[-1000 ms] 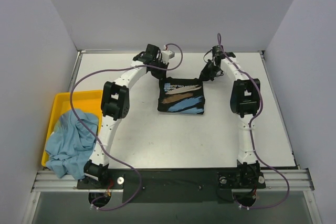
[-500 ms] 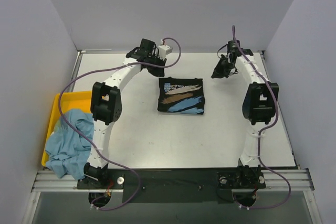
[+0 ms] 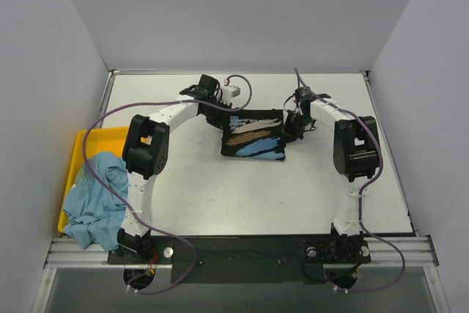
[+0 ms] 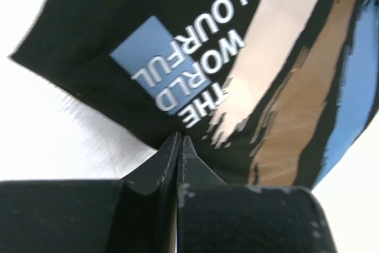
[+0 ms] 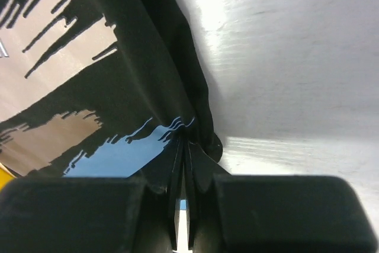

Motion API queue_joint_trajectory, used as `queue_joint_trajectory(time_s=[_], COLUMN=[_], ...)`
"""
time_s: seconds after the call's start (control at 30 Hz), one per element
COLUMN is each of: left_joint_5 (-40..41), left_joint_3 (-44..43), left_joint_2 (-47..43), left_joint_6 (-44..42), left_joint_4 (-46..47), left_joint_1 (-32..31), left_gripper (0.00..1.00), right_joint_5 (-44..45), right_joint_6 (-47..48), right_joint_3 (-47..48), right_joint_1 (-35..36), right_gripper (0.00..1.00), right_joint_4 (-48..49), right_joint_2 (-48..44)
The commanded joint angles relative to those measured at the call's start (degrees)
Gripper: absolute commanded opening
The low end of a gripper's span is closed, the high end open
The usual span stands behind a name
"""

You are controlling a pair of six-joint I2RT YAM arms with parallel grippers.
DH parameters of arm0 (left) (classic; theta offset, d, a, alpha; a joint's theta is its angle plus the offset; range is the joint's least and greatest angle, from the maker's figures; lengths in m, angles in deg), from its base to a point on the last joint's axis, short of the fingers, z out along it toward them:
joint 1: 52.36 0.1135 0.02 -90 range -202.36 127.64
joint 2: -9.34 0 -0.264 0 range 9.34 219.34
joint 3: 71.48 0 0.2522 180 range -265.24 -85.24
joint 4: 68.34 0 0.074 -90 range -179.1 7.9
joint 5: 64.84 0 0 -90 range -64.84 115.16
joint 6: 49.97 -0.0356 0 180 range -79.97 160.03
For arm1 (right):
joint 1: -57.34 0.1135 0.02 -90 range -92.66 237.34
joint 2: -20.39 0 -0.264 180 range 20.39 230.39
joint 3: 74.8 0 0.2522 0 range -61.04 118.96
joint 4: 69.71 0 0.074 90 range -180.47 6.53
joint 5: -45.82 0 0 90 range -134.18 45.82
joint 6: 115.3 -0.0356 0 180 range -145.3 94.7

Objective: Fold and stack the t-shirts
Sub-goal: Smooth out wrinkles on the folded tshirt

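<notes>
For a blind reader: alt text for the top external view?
A folded black t-shirt lies on the table, left gripper at its far-left corner, right gripper at its right edge. A light blue t-shirt drapes a yellow tray.

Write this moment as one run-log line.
black tee: folded, mid-table | left gripper: shut, tips at its edge | right gripper: shut on its edge | blue tee: crumpled over tray

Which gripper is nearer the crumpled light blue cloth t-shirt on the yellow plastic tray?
Left. The left gripper is at the folded black t-shirt's far left corner; the right gripper is at its right edge, farther from the light blue t-shirt.
</notes>
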Motion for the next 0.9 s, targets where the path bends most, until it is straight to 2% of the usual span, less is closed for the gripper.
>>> queue_joint_trajectory(time_s=[0.0,0.17,0.27,0.47,0.6,0.73,0.83,0.87], left_joint_5=[3.13,1.81,3.04,2.16,2.25,3.04,3.92,4.01], left_joint_3=[-0.20,-1.60,-3.27,-2.75,-0.20,3.66,5.07,5.42], left_joint_2=[-0.43,-4.03,-5.70,-9.48,-11.50,-13.26,-14.23,-14.58], left_joint_6=[-1.22,-2.72,-3.24,-3.42,-3.42,-3.42,-3.86,-3.95], left_joint_4=[2.26,0.94,-1.77,-4.95,-5.48,-5.13,-4.78,-4.86], left_joint_1=[0.89,0.89,1.15,3.00,3.88,3.97,4.23,4.49], left_gripper=[0.04,0.10,0.10,0.11,0.11,0.11,0.11,0.11], right_joint_5=[2.23,2.84,6.60,16.01,22.51,25.34,26.83,27.01], right_joint_6=[1.08,3.10,4.50,10.21,13.20,14.70,15.58,15.49], right_joint_3=[-0.29,2.08,2.78,6.99,13.66,21.57,27.28,28.44], right_joint_1=[-1.93,-2.28,-1.93,5.71,12.30,17.57,19.51,19.78], right_gripper=[0.00,0.00,0.00,0.02,0.05,0.09,0.08,0.04], right_joint_4=[0.09,-1.75,-3.60,-7.20,-11.06,-14.41,-15.38,-16.25], right_joint_2=[-1.16,-4.49,-7.92,-12.06,-7.15,-0.29,5.06,7.60])
